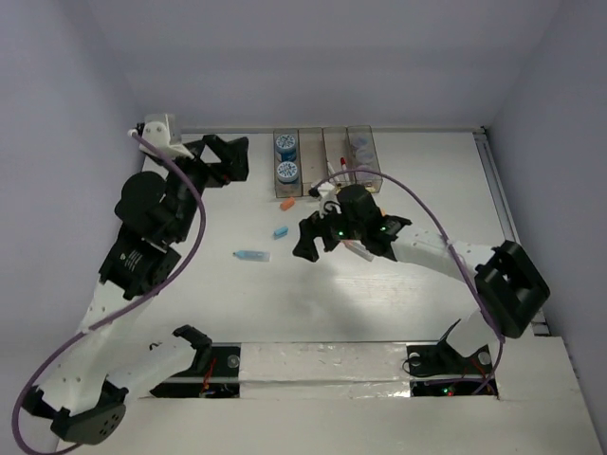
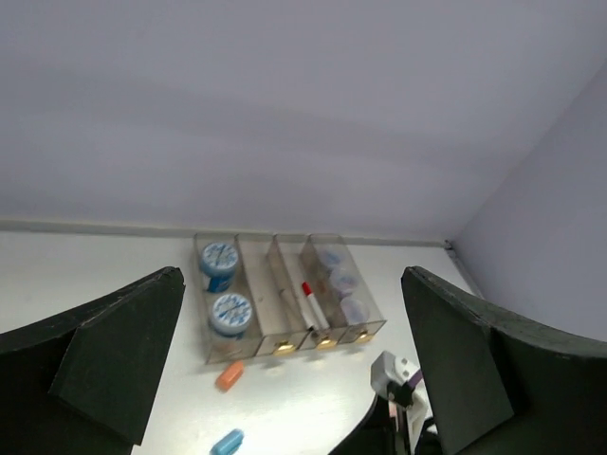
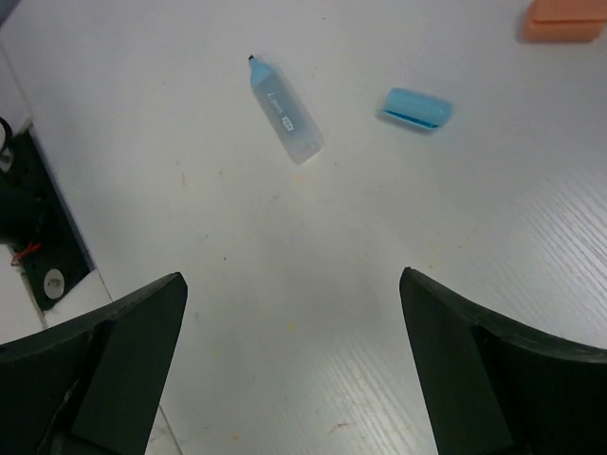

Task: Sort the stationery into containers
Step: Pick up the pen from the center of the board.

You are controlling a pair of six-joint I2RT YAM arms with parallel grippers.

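Four bins (image 1: 323,152), white table (image 1: 398,303), lavender walls (image 1: 313,57)

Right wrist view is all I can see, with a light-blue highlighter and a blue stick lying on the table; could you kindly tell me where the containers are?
Observer: The containers stand in a row at the far edge of the table, beyond your right gripper.
Operator: Thank you. Is anything in them yet?
Observer: Two blue-topped rolls sit in the leftmost one.
Operator: And where is the other arm, please?
Observer: The left gripper hangs open to the left of that row, facing it.
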